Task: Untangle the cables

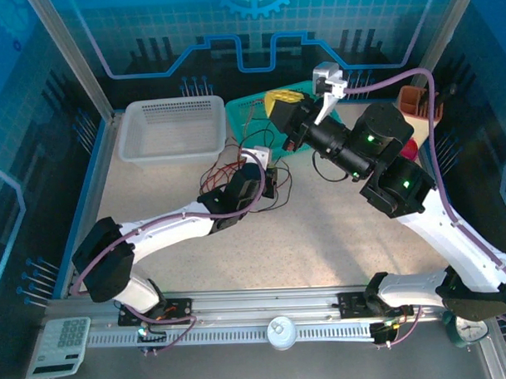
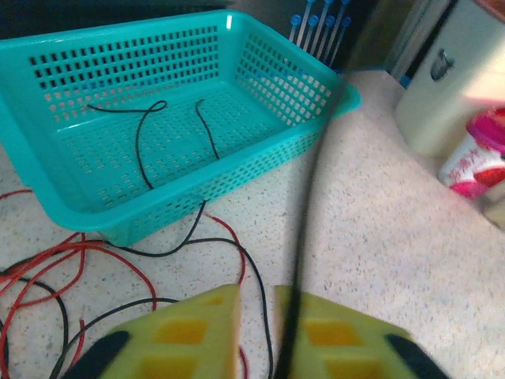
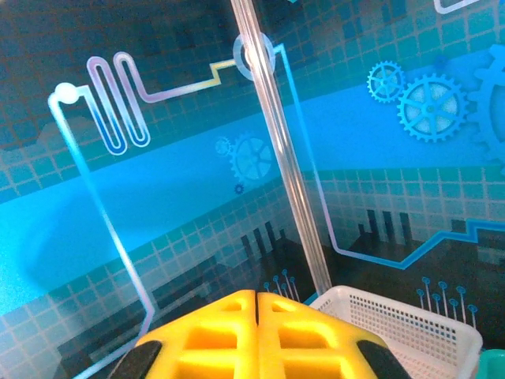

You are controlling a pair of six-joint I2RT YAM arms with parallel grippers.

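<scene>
left gripper (image 2: 256, 298): narrowed to a slit on a black cable (image 2: 304, 229) that rises ahead of it.
tangle: red and black cables (image 2: 55, 260) lie left of it, and some trail into the teal basket (image 2: 118, 33) ahead.
right gripper (image 3: 256, 304): pressed closed on a cable, held high.
my lift: i'd go slowly, watch which loops drag, and ease off if the knot tightens.

cables (image 2: 302, 237): red, black | teal basket (image 2: 276, 71): hole-grid walls | white basket (image 1: 175, 149): hole-grid | desk (image 2: 394, 260): beige, speckled | left tool (image 2: 258, 316), right tool (image 3: 256, 316): yellow, black patches | backdrop (image 3: 158, 197): blue, gear and circuit-line print | cup (image 2: 477, 162): pink, white
</scene>
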